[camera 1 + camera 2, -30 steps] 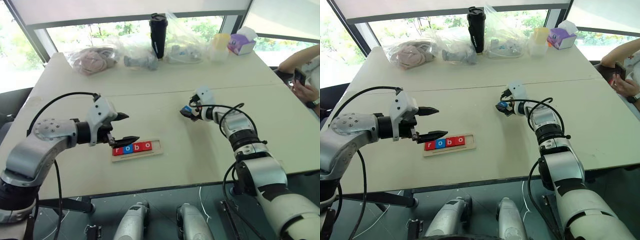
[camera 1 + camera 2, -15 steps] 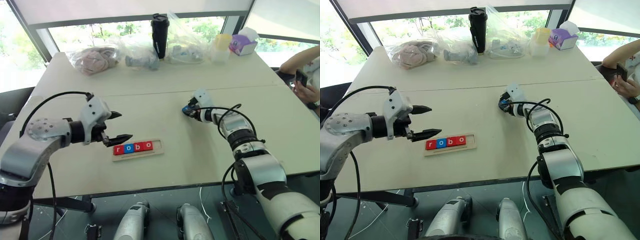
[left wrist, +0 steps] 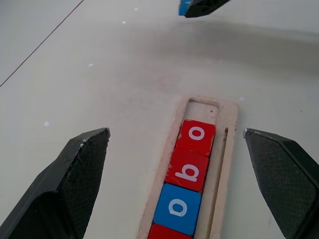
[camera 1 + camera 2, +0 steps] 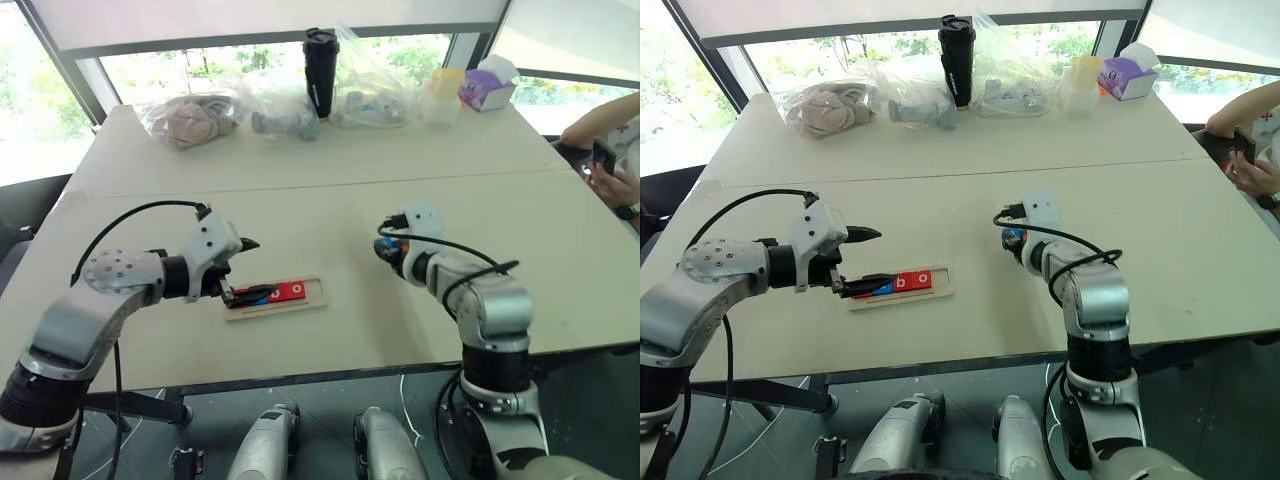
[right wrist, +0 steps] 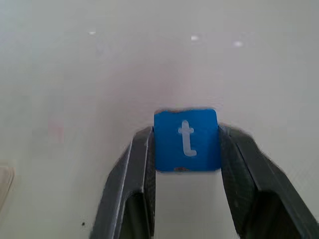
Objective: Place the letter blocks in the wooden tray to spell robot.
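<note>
Bright daylight from windows (image 4: 200,62) at 12 o'clock, blown-out glare w/ washed greenery. Table (image 4: 330,180) evenly lit, shadows soft. Head views sharp; wrist close-ups hazy, t tile (image 5: 186,139) edges slightly blurred.

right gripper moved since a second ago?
Yes. The right gripper, shut on the blue t block, has pulled back from mid-table toward the robot's near edge, but is still somewhat beyond the wooden tray.

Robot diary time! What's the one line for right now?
right gripper: shut on blue t block | left gripper: open over wooden tray | tray: r, o, b, o in; end slot empty
</note>
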`<control>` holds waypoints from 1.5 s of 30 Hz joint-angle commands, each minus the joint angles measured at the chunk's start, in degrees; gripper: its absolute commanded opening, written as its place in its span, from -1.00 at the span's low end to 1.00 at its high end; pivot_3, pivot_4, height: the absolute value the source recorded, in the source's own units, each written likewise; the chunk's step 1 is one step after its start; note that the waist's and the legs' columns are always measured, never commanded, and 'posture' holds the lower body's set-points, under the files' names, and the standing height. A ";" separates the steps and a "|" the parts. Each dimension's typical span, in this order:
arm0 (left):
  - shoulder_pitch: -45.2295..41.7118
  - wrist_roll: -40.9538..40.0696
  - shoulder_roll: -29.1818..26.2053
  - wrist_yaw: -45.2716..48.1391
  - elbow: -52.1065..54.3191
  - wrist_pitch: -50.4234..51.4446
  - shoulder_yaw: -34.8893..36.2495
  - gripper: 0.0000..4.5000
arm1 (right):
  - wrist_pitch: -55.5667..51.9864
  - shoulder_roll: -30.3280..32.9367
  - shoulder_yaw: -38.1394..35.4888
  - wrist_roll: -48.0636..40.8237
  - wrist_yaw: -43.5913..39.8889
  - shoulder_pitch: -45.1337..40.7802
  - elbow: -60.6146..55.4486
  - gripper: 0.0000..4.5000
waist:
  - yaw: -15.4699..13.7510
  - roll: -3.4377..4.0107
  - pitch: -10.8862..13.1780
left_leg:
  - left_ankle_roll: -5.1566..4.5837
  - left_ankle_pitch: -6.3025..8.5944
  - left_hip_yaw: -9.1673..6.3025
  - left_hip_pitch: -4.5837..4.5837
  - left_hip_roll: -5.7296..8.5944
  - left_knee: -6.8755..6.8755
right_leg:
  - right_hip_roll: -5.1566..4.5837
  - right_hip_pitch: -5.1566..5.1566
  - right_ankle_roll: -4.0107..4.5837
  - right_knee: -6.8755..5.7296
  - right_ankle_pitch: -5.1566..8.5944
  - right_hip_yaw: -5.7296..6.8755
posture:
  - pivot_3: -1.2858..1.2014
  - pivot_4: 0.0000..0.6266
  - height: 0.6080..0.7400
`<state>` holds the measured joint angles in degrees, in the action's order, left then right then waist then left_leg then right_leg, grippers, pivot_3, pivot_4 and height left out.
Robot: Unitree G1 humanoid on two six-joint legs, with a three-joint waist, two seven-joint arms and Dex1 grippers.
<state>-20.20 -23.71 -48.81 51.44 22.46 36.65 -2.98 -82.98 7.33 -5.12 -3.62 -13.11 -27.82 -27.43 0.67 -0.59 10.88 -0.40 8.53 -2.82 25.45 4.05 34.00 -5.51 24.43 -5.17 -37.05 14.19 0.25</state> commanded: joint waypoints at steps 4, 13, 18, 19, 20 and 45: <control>-2.18 1.70 0.29 2.49 -0.62 -2.37 -2.14 1.00 | -8.53 -5.67 -1.68 -0.43 3.52 2.45 -8.66 -0.47 | 0.09 0.00 0.00 | 0.01 0.00 0.00 0.01 -0.01 -0.03 | -0.01 0.01 0.02 0.04 0.02 0.00 | 0.03 -0.52 1.00; -4.33 3.04 1.22 4.23 -2.91 -3.44 -3.95 1.00 | -9.52 -11.24 -1.06 -0.66 6.82 3.34 -9.19 0.20 | 0.11 0.00 0.00 | 0.00 0.00 0.00 0.02 0.00 -0.03 | -0.01 0.00 0.01 0.08 0.01 0.05 | 0.03 -0.52 1.00; -3.74 3.23 0.73 4.65 -2.84 -3.37 -3.20 1.00 | -9.52 -6.91 -1.43 -3.26 3.80 3.00 -9.44 0.97 | 0.12 0.00 0.00 | 0.00 0.00 -0.01 0.02 0.00 -0.04 | -0.01 0.00 0.01 0.09 0.02 0.07 | 0.03 -0.52 1.00; -3.55 3.23 0.51 4.79 -2.70 -3.26 -2.94 1.00 | -7.19 -2.15 -0.06 -3.99 1.82 2.60 -9.40 0.97 | 0.12 0.00 0.00 | 0.00 0.00 0.00 0.02 0.00 -0.04 | -0.02 0.00 0.01 0.11 0.02 0.07 | 0.03 -0.52 1.00; -3.37 3.19 0.25 4.98 -2.59 -3.20 -2.67 1.00 | -2.41 3.82 1.34 -4.46 -1.25 2.21 -8.59 0.97 | 0.07 0.01 0.01 | 0.00 0.00 0.00 0.02 0.00 -0.04 | -0.02 -0.01 0.01 0.11 0.02 0.08 | 0.03 -0.52 1.00; -3.41 1.41 -1.74 8.20 0.43 -2.98 -1.89 1.00 | 60.74 32.72 13.59 -8.20 -49.82 1.23 29.95 0.97 | -0.07 -0.04 0.05 | -0.34 0.12 -0.06 0.04 -0.03 0.09 | -0.07 -0.56 -0.16 0.93 0.00 0.20 | 0.03 -0.52 1.00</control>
<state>-23.54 -22.49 -50.52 59.91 21.02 34.26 -5.78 -23.07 40.27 9.01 -11.44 -63.08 -26.37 3.70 0.60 -0.63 10.93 -0.74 8.65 -2.87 25.49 4.01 34.09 -5.58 23.86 -5.34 -36.12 14.19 0.45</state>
